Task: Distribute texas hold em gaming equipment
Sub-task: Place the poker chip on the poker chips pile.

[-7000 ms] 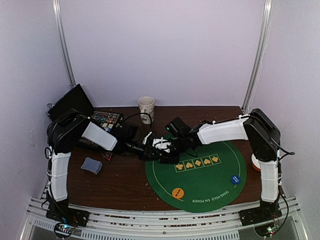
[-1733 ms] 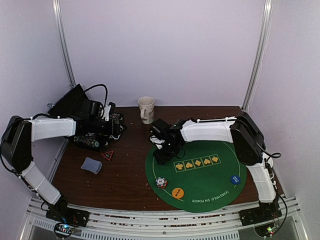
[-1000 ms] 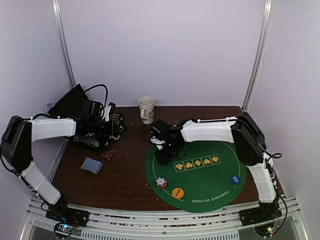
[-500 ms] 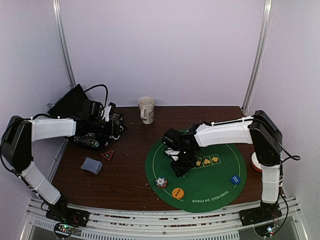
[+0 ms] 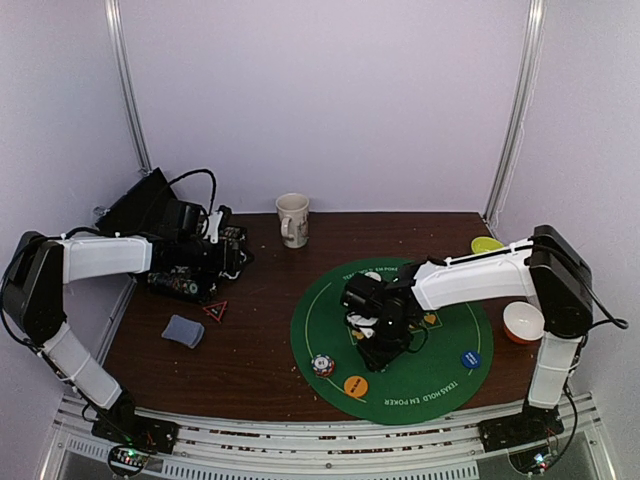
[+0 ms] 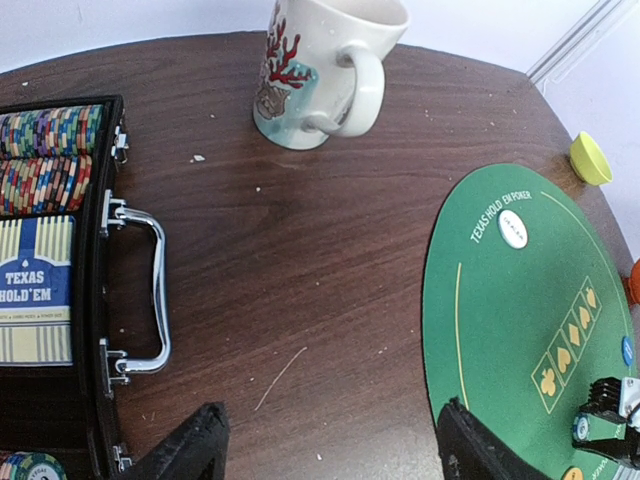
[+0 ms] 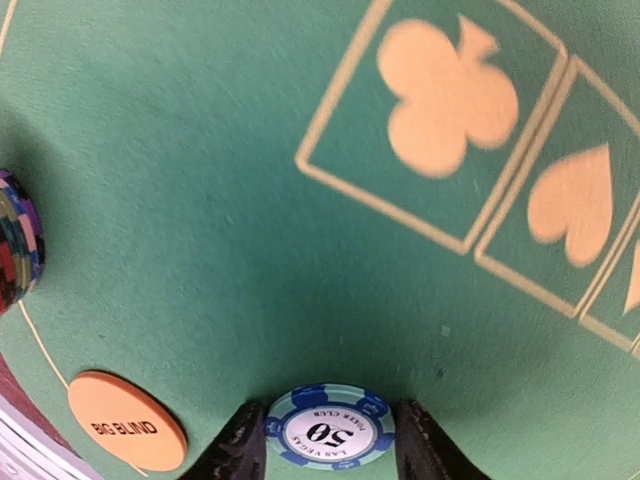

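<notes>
With right hand (image 7: 331, 446) pinching a chip (image 7: 330, 430) and left hand (image 6: 330, 455) spread, down on mat (image 7: 220, 230) by orange disc (image 7: 127, 421); seemingly mid-placement; next, would need releasing.

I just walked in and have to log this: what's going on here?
The right gripper holds a blue 50 chip down on the green poker mat, near a chip stack and the orange Big Blind button. The left gripper hangs open and empty beside the chip case.

White shells, black joints on my left arm (image 5: 100, 256), left of the green mat (image 5: 440, 360); right arm (image 5: 470, 280) over it matches, cables black.
</notes>
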{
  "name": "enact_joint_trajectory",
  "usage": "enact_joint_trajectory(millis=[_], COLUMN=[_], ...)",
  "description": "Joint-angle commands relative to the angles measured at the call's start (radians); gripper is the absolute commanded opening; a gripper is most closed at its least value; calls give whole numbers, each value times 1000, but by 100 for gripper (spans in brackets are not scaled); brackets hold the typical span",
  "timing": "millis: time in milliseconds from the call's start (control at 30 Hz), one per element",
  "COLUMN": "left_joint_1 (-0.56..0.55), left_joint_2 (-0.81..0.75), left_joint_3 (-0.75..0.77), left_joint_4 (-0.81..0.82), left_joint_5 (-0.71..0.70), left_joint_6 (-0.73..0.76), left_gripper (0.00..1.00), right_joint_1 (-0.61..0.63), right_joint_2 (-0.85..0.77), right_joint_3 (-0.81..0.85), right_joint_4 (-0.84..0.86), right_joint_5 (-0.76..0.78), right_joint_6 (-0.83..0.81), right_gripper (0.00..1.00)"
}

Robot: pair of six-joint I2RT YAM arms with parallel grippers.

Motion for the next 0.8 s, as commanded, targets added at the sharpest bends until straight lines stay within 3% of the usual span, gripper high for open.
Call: enact_joint_trajectory(millis=[0, 100, 233, 367, 500, 767], left_joint_1=[-2, -2, -3, -2, -3, -3], left_joint_2=[-2, -2, -7, -12, -14, -13], left_joint_3=[-4, -6, -9, -12, -12, -9], left_joint_4=[19, 20, 22, 22, 24, 22], left_joint_5=[3, 1, 0, -5, -6, -6], left_joint_6=[15, 17, 18, 21, 24, 25], left_gripper=[74, 74, 74, 74, 74, 74], right_joint_1=[32, 34, 36, 34, 35, 34], right_joint_2=[-6, 9, 39, 66, 64, -10], right_joint_3=[-53, -52, -35, -21, -16, 51], right_joint_4=[-110, -109, -105, -101, -114, -134], right_joint_5=[-18, -11, -8, -6, 7, 12], right_joint_6=[55, 54, 42, 31, 30, 33], right_gripper=[53, 60, 60, 45, 38, 33])
